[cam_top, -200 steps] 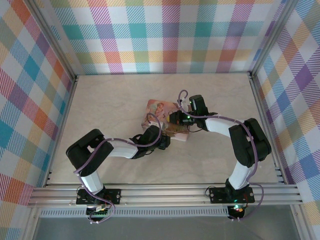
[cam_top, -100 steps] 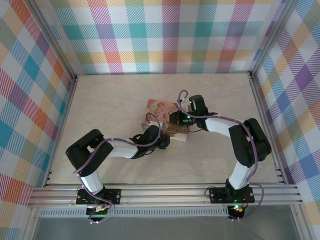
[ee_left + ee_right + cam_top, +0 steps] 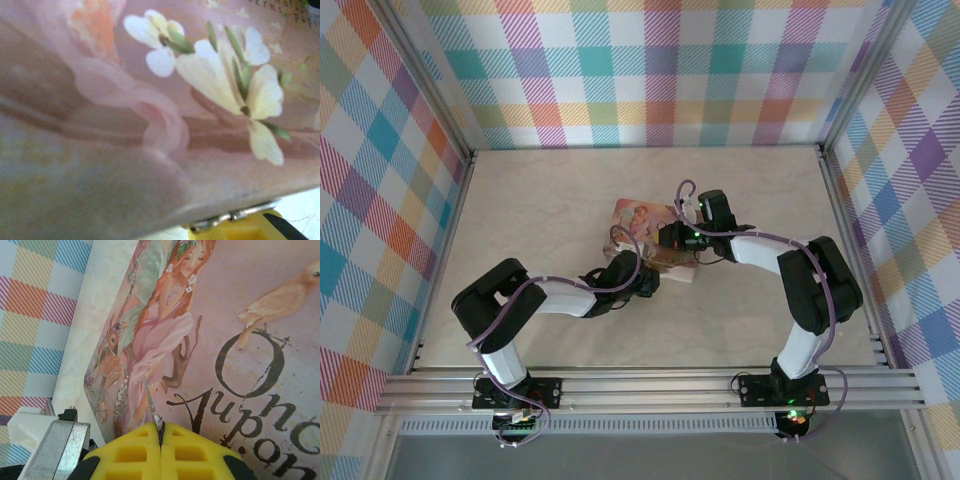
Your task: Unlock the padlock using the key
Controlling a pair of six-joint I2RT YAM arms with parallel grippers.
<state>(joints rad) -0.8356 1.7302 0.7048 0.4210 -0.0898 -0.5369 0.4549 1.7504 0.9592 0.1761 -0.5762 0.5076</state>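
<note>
My right gripper [image 3: 161, 432] is shut on the key [image 3: 151, 402]. Its thin grey blade sticks out ahead of the yellow pads, over the lid of the pink illustrated tin [image 3: 240, 315]. From above, the right gripper [image 3: 670, 238] hovers over the tin [image 3: 638, 218] and my left gripper [image 3: 645, 283] presses against the tin's near edge. In the left wrist view the tin's flowered side [image 3: 150, 100] is blurred and very close. A yellow fingertip [image 3: 240, 231] shows at the bottom with a silvery metal strip [image 3: 235, 216] on it. The blue padlock is hidden.
The tin lies mid-table on the pale marbled surface [image 3: 540, 200]. Checked walls [image 3: 650, 70] close in the back and both sides, with aluminium posts at the corners. Part of the left arm's metal bracket [image 3: 50, 450] shows beside the tin.
</note>
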